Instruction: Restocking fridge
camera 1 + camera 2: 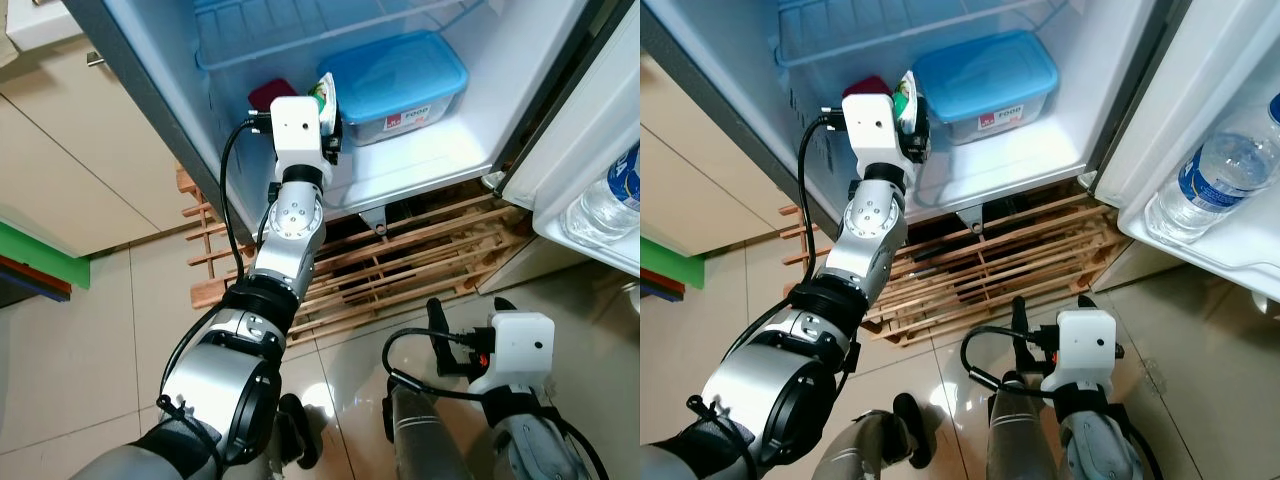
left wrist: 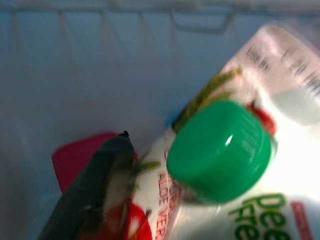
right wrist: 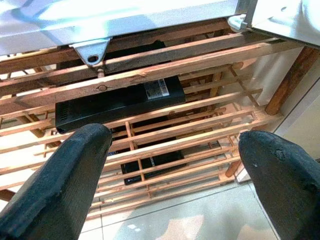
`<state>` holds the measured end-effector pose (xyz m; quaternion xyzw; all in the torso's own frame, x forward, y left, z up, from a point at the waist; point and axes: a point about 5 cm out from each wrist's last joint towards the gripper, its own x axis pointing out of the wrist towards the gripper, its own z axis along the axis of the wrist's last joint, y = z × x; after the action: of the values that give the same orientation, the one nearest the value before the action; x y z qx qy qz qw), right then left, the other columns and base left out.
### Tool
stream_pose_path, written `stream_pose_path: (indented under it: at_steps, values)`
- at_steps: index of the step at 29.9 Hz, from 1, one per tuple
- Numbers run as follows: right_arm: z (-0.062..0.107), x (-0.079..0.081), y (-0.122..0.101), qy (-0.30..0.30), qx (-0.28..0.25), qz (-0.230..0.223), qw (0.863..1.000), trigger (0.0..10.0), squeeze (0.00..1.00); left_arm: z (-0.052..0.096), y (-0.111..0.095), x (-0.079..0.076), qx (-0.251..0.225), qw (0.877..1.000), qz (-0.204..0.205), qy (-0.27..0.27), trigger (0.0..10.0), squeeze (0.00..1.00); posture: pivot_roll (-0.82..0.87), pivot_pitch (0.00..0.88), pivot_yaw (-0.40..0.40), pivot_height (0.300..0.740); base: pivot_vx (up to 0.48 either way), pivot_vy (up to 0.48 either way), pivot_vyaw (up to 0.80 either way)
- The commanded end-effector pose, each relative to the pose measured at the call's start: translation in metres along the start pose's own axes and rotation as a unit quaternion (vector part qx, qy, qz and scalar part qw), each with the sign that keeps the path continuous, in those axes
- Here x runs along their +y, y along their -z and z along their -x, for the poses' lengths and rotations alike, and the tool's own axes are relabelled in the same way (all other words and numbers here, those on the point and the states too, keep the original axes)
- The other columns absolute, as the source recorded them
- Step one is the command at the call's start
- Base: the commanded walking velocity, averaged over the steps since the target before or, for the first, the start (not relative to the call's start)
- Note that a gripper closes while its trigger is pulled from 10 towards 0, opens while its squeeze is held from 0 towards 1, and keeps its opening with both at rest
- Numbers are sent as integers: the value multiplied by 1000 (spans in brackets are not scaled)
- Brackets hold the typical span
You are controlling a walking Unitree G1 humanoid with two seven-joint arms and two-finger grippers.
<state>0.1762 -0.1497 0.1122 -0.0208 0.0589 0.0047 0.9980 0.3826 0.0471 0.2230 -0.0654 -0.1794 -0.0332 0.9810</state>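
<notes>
My left gripper (image 2: pixel 150 200) clamps a white green-capped drink pouch (image 2: pixel 220 150) inside the fridge (image 1: pixel 420 170); my right gripper (image 3: pixel 170 175) hangs wide open.

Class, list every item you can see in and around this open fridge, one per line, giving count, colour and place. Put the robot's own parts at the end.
Food container: one, clear box with blue lid, on the fridge floor.
Drink pouch: one, white with a green cap, held at the fridge opening beside the container.
Red item: one, dark red, behind the pouch; what it is cannot be told.
Wire shelf: one, white, above the container.
Water bottle: one, clear with blue label, in the door shelf.
Wooden rack: one, brown slats, on the floor under the fridge.
Black boxes: two, lying beneath the rack's slats.
Left claw: shut on the drink pouch inside the fridge.
Right claw: open, low above the floor tiles, facing the rack.
</notes>
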Motion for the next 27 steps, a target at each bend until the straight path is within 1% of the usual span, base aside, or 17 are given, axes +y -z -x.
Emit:
stream_pose_path:
  at_steps: [1, 7, 10, 11, 12, 14, 16, 17, 19, 20, 21, 22, 27]
  values:
    - [1, 0, 4, -2, 11, -4, 1000, 10000, 0, 3, 1, -4, 8, 1000, 21, -9, 10000, 1000, -393, 290, 130, 740, 0, 0, 0]
    - [-1, 1, 4, -4, 9, -5, 1000, 10000, 0, 4, -1, -3, 8, 1000, 28, -9, 10000, 1000, -388, 285, 130, 740, 0, 0, 0]
    - [-3, 1, 5, -6, 8, -5, 1000, 10000, 0, 7, 1, -9, 14, 999, 31, 22, 10000, 1000, -382, 273, 130, 740, 0, 0, 0]
    - [-3, 1, 5, -6, 8, -5, 1000, 10000, 0, 7, 1, -9, 14, 999, 31, 22, 10000, 1000, -382, 273, 130, 740, 0, 0, 0]
    - [-4, 1, 5, -7, 7, -4, 1000, 10000, 0, 9, 2, -15, 14, 998, 34, 45, 10000, 0, -381, 269, 130, 740, 0, 0, 0]
    - [-5, 1, 4, -8, 6, -4, 1000, 10000, 0, 10, 6, -17, 30, 998, 33, 41, 10000, 0, -379, 265, 130, 740, 0, 0, 0]
    - [-6, 1, 4, -8, 5, -4, 1000, 10000, 0, 11, 10, -19, 45, 996, 50, 51, 10000, 0, -379, 261, 131, 740, 0, 0, 0]
    - [-6, 1, 4, -8, 4, -4, 1000, 10000, 0, 12, 13, -19, 54, 995, 62, 52, 1608, 0, -379, 261, 131, 740, 0, 0, 0]
    - [-6, 1, 4, -8, 4, -4, 1000, 10000, 0, 13, 14, -18, 57, 995, 65, 49, 1608, 0, -379, 261, 131, 740, 0, 0, 0]
    - [-6, 1, 4, -8, 4, -4, 1000, 10000, 0, 14, 19, -17, 73, 994, 67, 46, 0, 0, -379, 261, 131, 740, 0, 0, 0]
    - [-6, 2, 4, -8, 4, -4, 1000, 10000, 0, 15, 25, -15, 92, 992, 68, 42, 0, 0, -380, 262, 132, 740, 0, 0, 0]
    - [-6, 2, 4, -8, 4, -4, 1000, 10000, 0, 15, 26, -15, 97, 992, 71, 42, 0, 0, -380, 262, 132, 740, 0, 0, 0]
    - [-5, 2, 5, -8, 6, -4, 1000, 10000, 0, 15, 25, -16, 99, 991, 72, 55, 0, 0, -380, 262, 132, 740, 0, 0, 0]
